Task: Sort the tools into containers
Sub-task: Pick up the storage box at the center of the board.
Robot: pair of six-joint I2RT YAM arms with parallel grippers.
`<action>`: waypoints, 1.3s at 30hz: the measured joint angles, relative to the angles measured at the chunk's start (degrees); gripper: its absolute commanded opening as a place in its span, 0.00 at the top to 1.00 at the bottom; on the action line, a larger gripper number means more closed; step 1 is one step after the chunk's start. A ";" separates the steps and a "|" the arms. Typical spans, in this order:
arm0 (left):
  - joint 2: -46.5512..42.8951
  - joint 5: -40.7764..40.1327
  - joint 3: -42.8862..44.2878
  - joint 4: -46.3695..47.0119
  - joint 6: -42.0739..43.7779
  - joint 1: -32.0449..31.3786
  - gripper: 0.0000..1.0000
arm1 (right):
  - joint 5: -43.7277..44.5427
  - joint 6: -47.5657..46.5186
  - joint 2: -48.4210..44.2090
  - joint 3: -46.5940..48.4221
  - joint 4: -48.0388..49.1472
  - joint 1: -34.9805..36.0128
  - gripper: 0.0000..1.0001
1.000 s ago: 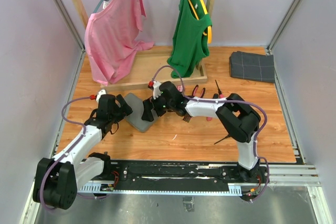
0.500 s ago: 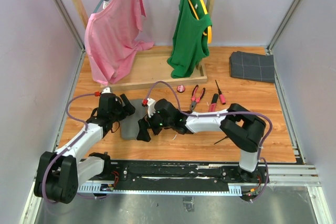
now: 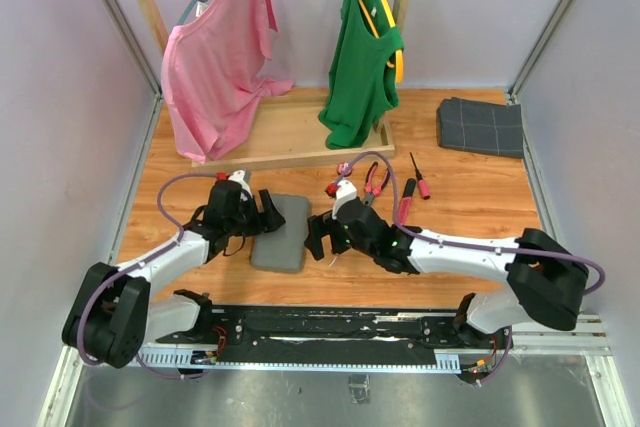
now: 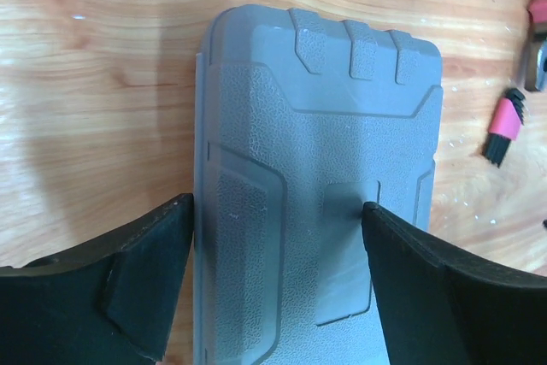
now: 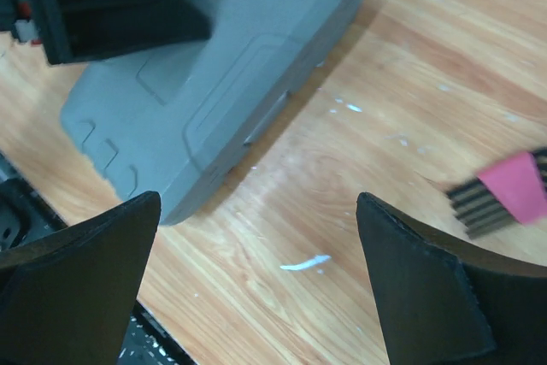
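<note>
The grey tool case point(image 3: 281, 233) lies shut and flat on the wooden table. It fills the left wrist view point(image 4: 316, 168). My left gripper point(image 3: 266, 215) is open over its lid, with one finger point(image 4: 128, 288) at the case's edge and the other above the lid. My right gripper point(image 3: 318, 238) is open and empty over bare wood point(image 5: 258, 198), just right of the case point(image 5: 205, 83). Pliers point(image 3: 375, 182), a thin screwdriver point(image 3: 420, 176), a red and black handled tool point(image 3: 405, 198) and a small round red piece point(image 3: 345, 168) lie behind it. A tiny pink hex key set point(image 5: 504, 198) lies nearby.
A wooden clothes rack point(image 3: 290, 142) with a pink shirt point(image 3: 215, 62) and a green top point(image 3: 360, 57) stands at the back. A dark grey folded cloth point(image 3: 480, 127) lies at the back right. A black rail point(image 3: 330, 327) runs along the near edge.
The case, still lying flat and shut, has moved a little further right. My right gripper has drawn back off it to the right. My left gripper has followed rightward.
</note>
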 measured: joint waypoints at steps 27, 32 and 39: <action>-0.76 -8.15 0.70 -1.66 -7.26 -12.26 0.35 | 10.01 20.37 -3.39 -6.88 0.44 -1.49 0.00; -1.18 -7.45 0.13 -0.90 -7.26 -12.26 0.39 | 5.16 23.76 -0.09 -7.76 5.75 -3.78 0.06; -1.73 -6.75 -0.74 0.11 -7.30 -12.26 0.49 | -2.75 31.74 6.08 -11.98 18.78 -8.35 0.14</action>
